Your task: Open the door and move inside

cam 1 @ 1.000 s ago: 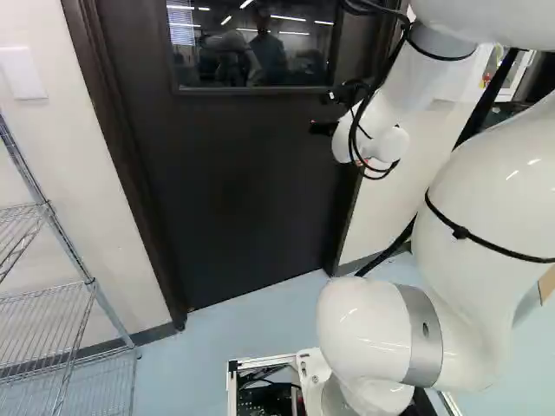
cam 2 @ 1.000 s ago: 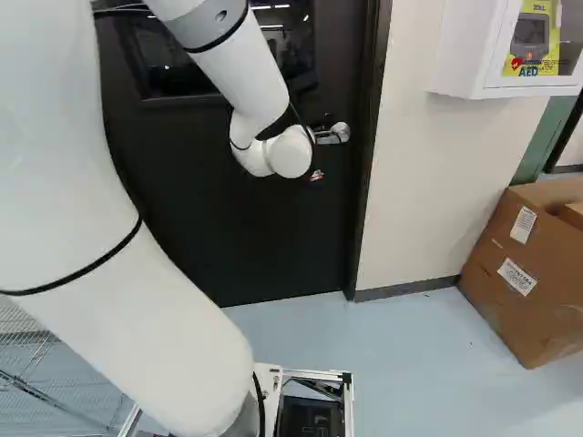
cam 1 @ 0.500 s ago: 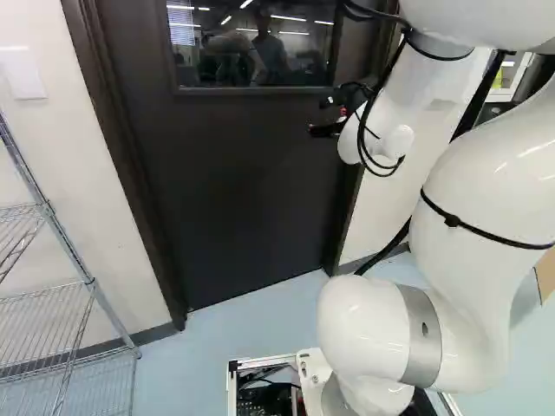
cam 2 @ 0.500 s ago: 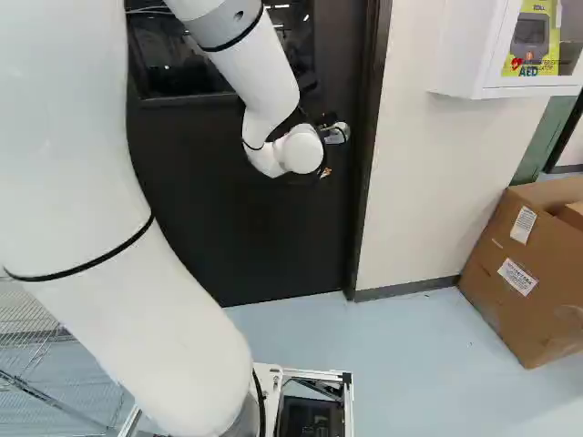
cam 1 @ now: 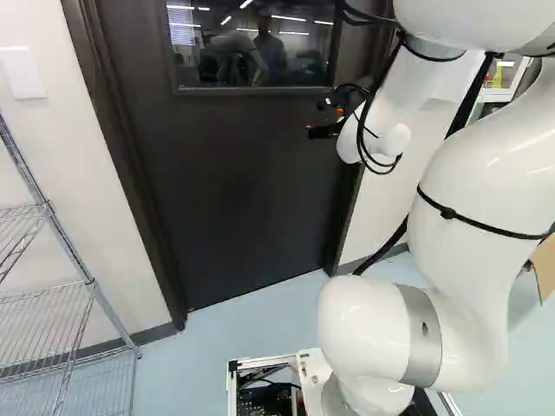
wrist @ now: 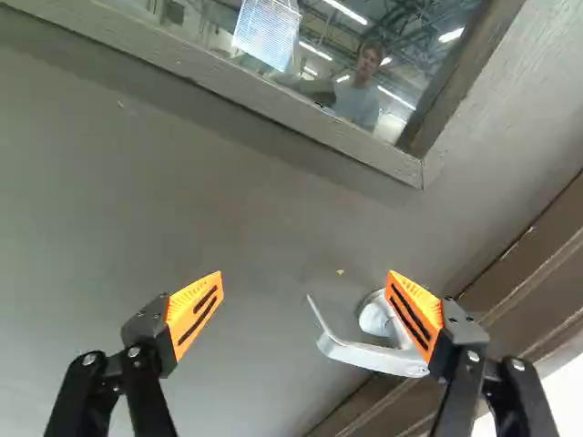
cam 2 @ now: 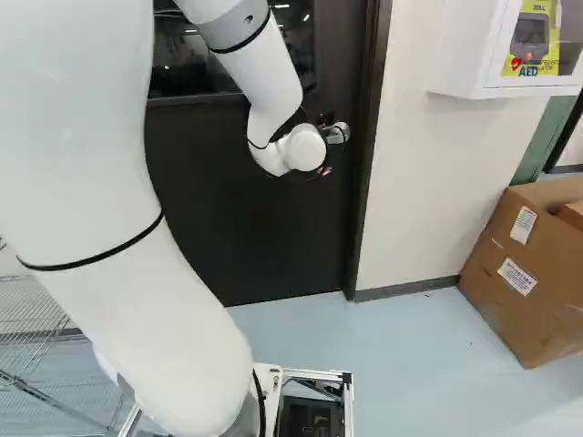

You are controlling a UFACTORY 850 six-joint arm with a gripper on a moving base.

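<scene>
Pale wall (cam 2: 410,200) flanks a closed dark door (cam 1: 234,191). Gripper (wrist: 304,273): fingers wide apart, holding nothing. Lever handle (wrist: 369,356): ahead, free end between the fingers, pivot end by one fingertip. Recommended: centre on the lever, advance squarely, close before turning, clear of the frame (cam 2: 367,173).

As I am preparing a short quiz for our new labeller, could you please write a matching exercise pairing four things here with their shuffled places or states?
Things:
1. Black gripper with orange pads
2. Silver wire shelf unit
3. Brown cardboard box
4. Dark door with a window

Places or states:
A. At the left of the left base view
B. Closed
C. Open, gripping nothing
D. At the right of the right base view

Pairs: 1-C; 2-A; 3-D; 4-B
</scene>
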